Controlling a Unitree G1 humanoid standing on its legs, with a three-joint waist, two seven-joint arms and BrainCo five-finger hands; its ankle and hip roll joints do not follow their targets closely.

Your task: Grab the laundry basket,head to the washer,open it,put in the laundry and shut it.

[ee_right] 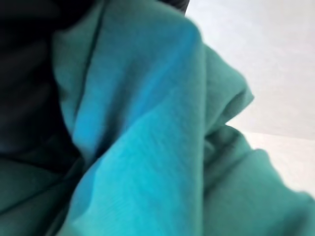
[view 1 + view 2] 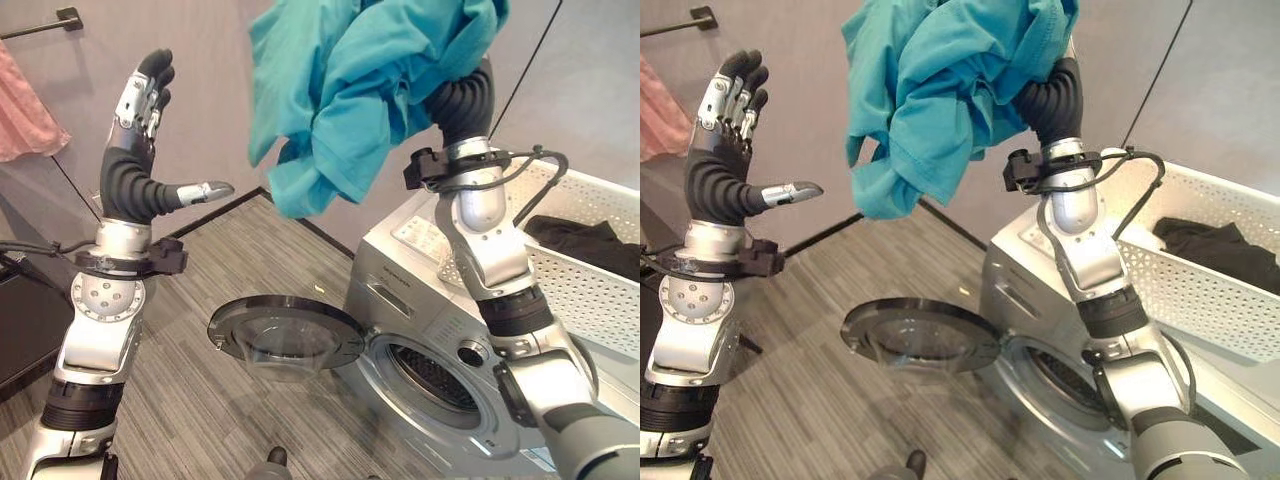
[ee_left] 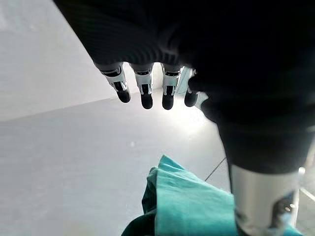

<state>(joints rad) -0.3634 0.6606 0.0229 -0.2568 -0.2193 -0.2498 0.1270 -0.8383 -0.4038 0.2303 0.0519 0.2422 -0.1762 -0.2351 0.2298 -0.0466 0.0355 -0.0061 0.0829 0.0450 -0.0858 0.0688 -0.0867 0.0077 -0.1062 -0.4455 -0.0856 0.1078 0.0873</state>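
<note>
Your right robot hand (image 2: 470,85) is raised high, its fingers buried in the teal garment (image 2: 340,90), so you cannot tell its grip. The cloth hangs at 12 o'clock, above the open washer door (image 2: 285,335); it could slip and miss the drum. Your left robot hand (image 2: 140,110), at 10 o'clock, is spread and empty. The basket (image 2: 590,290) sits on the washer (image 2: 420,350).

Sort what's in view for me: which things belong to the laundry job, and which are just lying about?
Job:
teal garment, raised on the right hand
washer, door swung open
white laundry basket on the washer, dark clothing inside
left hand, raised and holding nothing

Lying about:
pink cloth hanging by the wall
wall rail
</note>
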